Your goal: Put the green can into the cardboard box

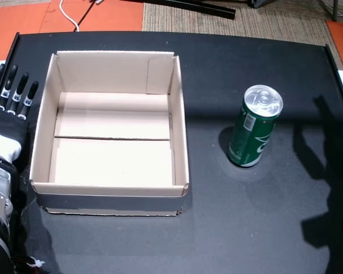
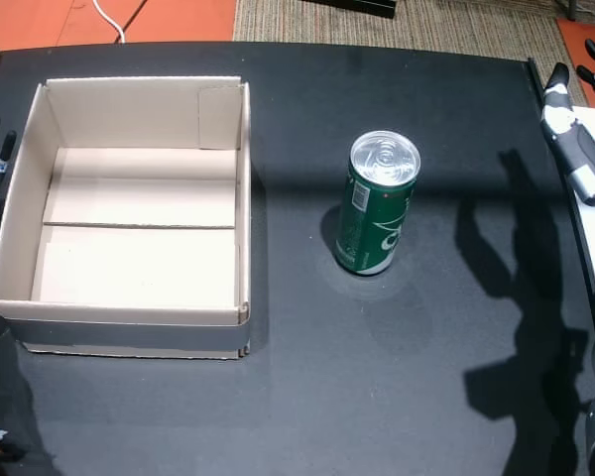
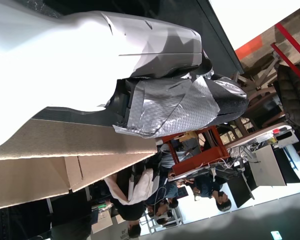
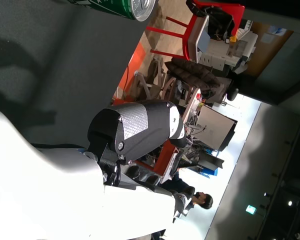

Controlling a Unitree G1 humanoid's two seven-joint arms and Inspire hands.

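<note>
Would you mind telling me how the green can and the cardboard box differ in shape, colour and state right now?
The green can is a tall upright cylinder; the cardboard box is low, wide and square-cornered. The can is glossy green with a silver top; the box is plain tan. The can's top is closed, while the box is open-topped and empty. Both rest on the black table, side by side but apart, and neither hand touches them.

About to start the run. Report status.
Left hand open beside cardboard box; right hand open at table edge. Green can upright, untouched. Path clear.
</note>
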